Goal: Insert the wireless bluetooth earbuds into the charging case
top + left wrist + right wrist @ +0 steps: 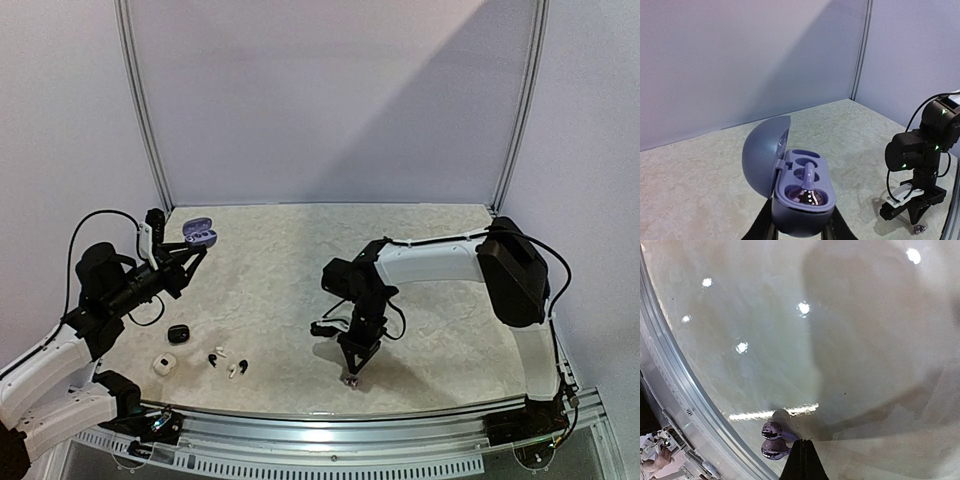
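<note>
Lavender charging case [802, 197], lid open, seated earbud [809, 176] inside: clamped in left gripper [197, 253], raised near far-left corner of tabletop [440, 300]. Loose earbud [771, 430]: near edge, beside fully closed right gripper [802, 450]; pinch unconfirmed. Handling: verify hold before lifting; align stem with vacant socket.

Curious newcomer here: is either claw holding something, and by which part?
Left gripper clamps the open lavender case by its base. Right gripper, shut beside an earbud: unclear.

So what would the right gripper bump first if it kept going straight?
Probably the table, just beside the lavender earbud; the right gripper points down with jaws shut. Depth is unclear, so it might clip the earbud.
</note>
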You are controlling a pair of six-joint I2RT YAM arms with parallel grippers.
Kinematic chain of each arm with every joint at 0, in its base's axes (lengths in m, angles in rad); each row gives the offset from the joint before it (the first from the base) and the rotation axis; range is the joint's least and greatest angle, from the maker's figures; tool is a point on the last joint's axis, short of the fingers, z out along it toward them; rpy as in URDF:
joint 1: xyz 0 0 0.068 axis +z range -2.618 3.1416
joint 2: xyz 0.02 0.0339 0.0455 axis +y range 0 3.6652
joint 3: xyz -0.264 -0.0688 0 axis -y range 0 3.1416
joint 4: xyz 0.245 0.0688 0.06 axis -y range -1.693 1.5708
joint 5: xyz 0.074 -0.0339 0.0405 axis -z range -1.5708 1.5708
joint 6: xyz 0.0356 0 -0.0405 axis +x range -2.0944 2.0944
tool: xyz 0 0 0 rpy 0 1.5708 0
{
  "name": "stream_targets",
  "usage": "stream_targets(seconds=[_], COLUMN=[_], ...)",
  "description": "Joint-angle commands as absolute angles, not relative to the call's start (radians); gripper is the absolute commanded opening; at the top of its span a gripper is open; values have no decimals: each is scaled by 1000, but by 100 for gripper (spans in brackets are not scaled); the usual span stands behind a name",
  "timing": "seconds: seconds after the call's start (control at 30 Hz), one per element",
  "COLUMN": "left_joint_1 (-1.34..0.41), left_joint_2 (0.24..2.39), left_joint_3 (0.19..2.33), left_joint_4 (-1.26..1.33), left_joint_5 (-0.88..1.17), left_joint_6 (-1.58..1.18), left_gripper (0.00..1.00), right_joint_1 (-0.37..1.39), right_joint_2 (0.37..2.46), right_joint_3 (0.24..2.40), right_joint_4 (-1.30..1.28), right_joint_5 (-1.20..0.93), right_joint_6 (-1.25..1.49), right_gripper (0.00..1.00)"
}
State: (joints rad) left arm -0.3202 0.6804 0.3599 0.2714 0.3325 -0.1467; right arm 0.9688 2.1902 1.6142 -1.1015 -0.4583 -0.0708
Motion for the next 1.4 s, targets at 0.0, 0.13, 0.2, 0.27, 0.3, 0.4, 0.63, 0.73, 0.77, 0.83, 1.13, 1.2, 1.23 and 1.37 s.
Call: stream_targets(seconds=[0.0, 0.13, 0.2, 0.27, 0.3, 0.4, 0.63, 0.73, 0.77, 0.83, 1.13, 1.2, 1.23, 1.37], left_joint_1=[-324, -325, -324, -325, -325, -324, -325, -324, -324, -325, -325, -325, -324, -324], left_joint_2=[677, 676, 675, 675, 675, 676, 675, 674, 673, 674, 673, 673, 673, 672], left_joint_3=[344, 343, 343, 344, 343, 342, 342, 342, 341, 340, 341, 341, 341, 341], left_joint_4=[278, 277, 276, 275, 275, 278, 277, 276, 277, 278, 276, 275, 274, 275], left_joint_5=[339, 338, 337, 337, 339, 340, 339, 340, 341, 341, 342, 342, 341, 342], left_joint_6=[-144, -144, -144, -145, -146, -148, -149, -150, -149, -151, -151, -151, -151, -151], left_gripper=[0, 0, 0, 0, 0, 0, 0, 0, 0, 0, 0, 0, 0, 0], right_joint_1=[975, 976, 975, 975, 974, 975, 977, 981, 983, 985, 999, 1000, 1002, 1003], right_joint_2=[2139, 2131, 2133, 2138, 2138, 2132, 2111, 2112, 2112, 2114, 2117, 2115, 2115, 2113], right_joint_3=[1607, 1600, 1599, 1592, 1583, 1554, 1517, 1508, 1504, 1498, 1481, 1479, 1478, 1477], right_joint_4=[-1083, -1080, -1093, -1110, -1111, -1098, -1045, -1031, -1024, -1011, -976, -975, -975, -980], right_joint_5=[-455, -452, -447, -446, -447, -454, -480, -504, -509, -514, -547, -548, -547, -554], right_joint_6=[-41, -18, -6, 32, 46, 91, 144, 151, 155, 163, 194, 196, 196, 198], right_gripper=[0, 0, 13, 22, 25, 31, 31, 31, 31, 30, 28, 23, 19, 16])
